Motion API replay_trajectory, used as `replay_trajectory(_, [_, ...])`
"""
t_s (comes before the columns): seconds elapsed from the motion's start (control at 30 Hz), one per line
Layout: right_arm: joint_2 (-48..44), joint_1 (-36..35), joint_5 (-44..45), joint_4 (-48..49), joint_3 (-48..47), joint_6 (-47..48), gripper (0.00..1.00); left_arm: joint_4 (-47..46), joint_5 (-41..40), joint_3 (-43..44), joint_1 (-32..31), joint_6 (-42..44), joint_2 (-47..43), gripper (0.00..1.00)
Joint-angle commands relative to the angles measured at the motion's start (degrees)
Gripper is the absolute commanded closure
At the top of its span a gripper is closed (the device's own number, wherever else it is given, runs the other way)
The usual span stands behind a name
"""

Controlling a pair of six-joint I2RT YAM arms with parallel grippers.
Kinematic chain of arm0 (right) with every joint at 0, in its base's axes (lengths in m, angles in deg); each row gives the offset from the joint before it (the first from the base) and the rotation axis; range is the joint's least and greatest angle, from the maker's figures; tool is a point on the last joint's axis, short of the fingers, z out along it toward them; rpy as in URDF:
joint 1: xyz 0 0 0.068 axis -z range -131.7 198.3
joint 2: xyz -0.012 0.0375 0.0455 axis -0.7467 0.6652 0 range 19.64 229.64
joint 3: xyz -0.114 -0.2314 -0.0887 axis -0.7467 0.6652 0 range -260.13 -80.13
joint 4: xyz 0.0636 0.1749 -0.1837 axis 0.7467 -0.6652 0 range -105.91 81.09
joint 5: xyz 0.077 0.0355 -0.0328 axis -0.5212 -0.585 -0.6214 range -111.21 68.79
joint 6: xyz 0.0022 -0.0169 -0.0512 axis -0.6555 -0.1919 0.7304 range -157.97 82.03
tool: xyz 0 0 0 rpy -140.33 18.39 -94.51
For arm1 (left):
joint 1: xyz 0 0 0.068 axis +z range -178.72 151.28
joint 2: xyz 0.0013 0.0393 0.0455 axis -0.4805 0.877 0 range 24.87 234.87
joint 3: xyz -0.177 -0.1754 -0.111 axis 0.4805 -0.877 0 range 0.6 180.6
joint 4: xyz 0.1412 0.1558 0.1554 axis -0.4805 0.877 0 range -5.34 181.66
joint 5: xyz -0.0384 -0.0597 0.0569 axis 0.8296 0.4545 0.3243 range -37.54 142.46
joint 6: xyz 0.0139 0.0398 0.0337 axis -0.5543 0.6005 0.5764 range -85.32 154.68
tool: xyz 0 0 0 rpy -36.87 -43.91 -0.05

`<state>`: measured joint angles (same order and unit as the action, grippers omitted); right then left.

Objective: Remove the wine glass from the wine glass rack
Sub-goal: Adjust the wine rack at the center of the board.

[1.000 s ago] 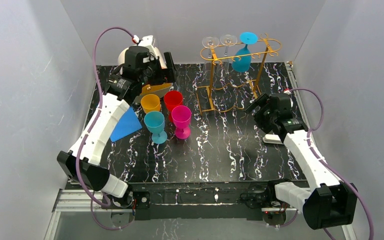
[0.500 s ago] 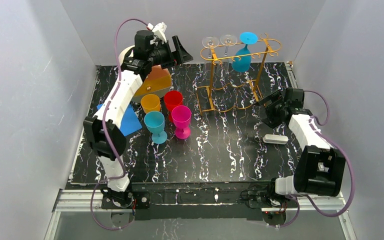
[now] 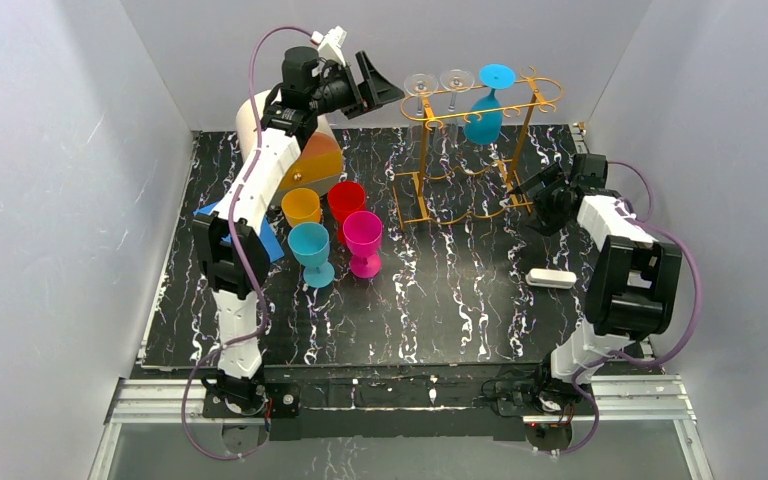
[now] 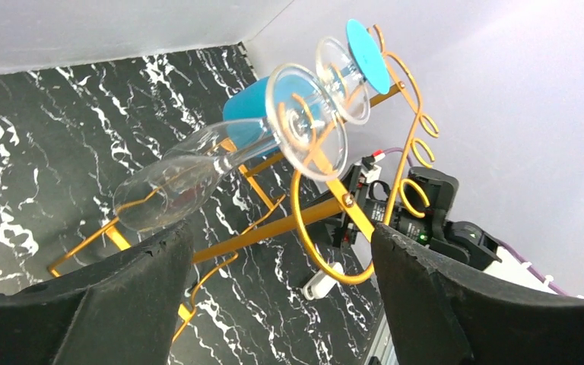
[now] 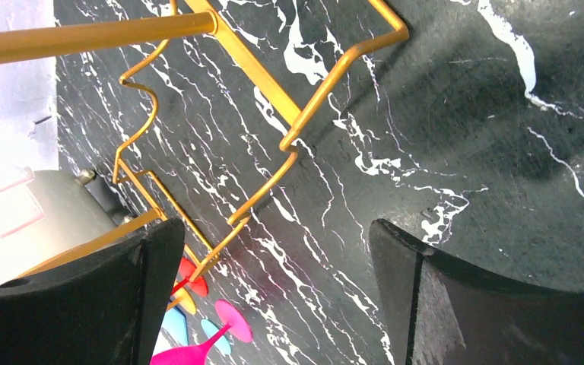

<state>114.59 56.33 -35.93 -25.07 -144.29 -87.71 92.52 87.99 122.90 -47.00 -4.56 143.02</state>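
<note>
The golden-orange wire wine glass rack [image 3: 520, 135] stands at the back of the table. Two clear wine glasses [image 3: 420, 84] and a blue glass [image 3: 483, 120] hang upside down from its top rails. My left gripper [image 3: 388, 90] is open and raised just left of the nearest clear glass. In the left wrist view that clear glass [image 4: 175, 182] and the rack's rail [image 4: 289, 226] lie just ahead of the open gripper [image 4: 280, 232]. My right gripper [image 3: 530, 190] is open and low by the rack's right base. The right wrist view shows the base wire [image 5: 304, 114] ahead of the empty gripper [image 5: 270, 236].
Orange [image 3: 301, 206], red [image 3: 346, 198], pink [image 3: 363, 238] and teal [image 3: 310, 248] goblets stand left of the rack. A blue sheet [image 3: 260, 245] lies left of them and an orange-and-white object [image 3: 318, 158] behind them. A small white object [image 3: 551, 278] lies at the right. Walls close in on three sides.
My left arm moved back from behind the goblets and swung right to the rack's top left end. My right gripper moved back and right towards the rack's right base.
</note>
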Motion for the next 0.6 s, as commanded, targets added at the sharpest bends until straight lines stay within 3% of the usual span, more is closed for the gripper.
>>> replay_trajectory(0.0, [2.0,0.5,0.5,0.3,-4.3,2.3,0.01,-1.9,3.6,4.7,-0.7,-1.9,1.6,0.19])
replay_trajectory(0.4, [9.9,0.5,-2.1,2.2,-8.7,4.3,0.01,-3.2,5.0,5.1,-5.0,-2.6,2.0,0.35])
replay_trajectory(0.57, [13.1,0.5,-3.5,2.5,-12.2,5.6,0.01,-4.2,2.5,1.2,-5.7,-4.2,-0.2,0.41])
